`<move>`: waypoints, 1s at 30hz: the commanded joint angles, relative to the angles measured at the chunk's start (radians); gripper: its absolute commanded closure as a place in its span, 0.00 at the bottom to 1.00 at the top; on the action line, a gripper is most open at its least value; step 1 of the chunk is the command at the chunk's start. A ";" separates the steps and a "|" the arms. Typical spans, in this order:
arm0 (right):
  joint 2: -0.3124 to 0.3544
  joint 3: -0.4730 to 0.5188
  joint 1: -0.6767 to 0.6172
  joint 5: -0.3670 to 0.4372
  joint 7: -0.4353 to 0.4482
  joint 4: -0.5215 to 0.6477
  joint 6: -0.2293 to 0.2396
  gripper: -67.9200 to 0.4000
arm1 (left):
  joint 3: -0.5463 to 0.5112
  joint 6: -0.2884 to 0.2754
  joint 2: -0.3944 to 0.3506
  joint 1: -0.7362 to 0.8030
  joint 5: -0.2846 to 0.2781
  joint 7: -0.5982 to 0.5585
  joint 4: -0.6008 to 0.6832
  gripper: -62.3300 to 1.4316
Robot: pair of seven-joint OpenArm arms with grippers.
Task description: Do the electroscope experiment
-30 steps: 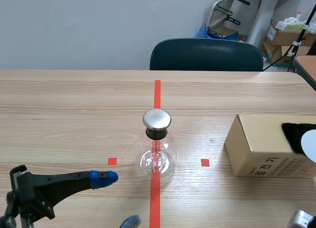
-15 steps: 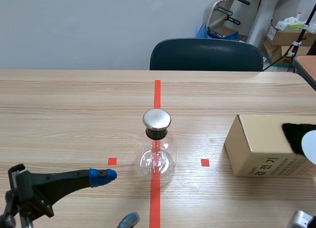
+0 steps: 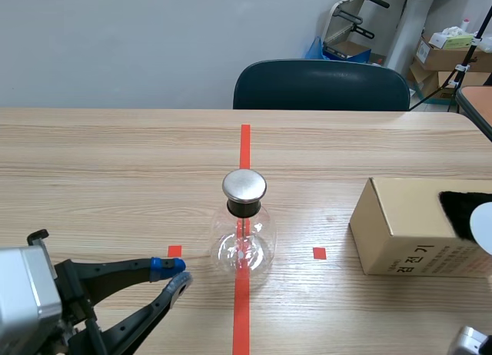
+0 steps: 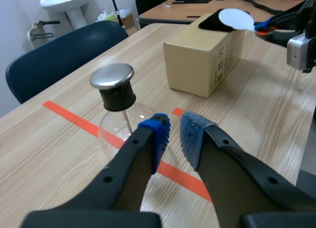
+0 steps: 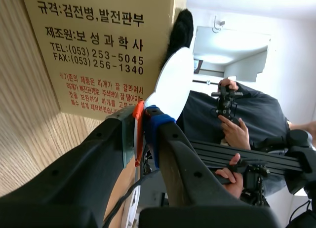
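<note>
Left wrist cam: left claw (image 4: 174, 128) is holding its fingers slightly parted, gripping nothing. The glass flask (image 4: 116, 124) with its metal cap (image 4: 112, 76) is standing upright just ahead of it on the red tape line (image 4: 66, 114).

Scene cam is cutting off nearly all of the right arm. Right wrist cam is filling that in: right claw (image 5: 143, 117) is pinching a thin orange handle (image 5: 138, 134) below the white disc (image 5: 173, 82). The disc is resting against black fur (image 5: 180, 33) on top of the cardboard box (image 5: 98, 45).

Only that cam is catching a person's hands (image 5: 232, 132) gripping controllers (image 5: 226, 102) behind.
</note>
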 commanded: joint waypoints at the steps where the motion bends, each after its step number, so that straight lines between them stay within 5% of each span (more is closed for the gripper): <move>1: 0.014 0.008 0.001 0.003 -0.024 0.042 0.001 0.98 | 0.015 0.006 0.005 -0.026 -0.008 -0.013 -0.014 0.89; 15: 0.014 -0.063 0.001 0.003 -0.210 0.269 0.072 0.98 | 0.144 0.046 0.005 -0.246 -0.060 -0.011 -0.229 0.94; 30: 0.067 -0.479 0.106 -0.110 -0.569 0.367 0.091 0.98 | 0.269 0.067 0.031 -0.441 -0.105 -0.011 -0.437 0.94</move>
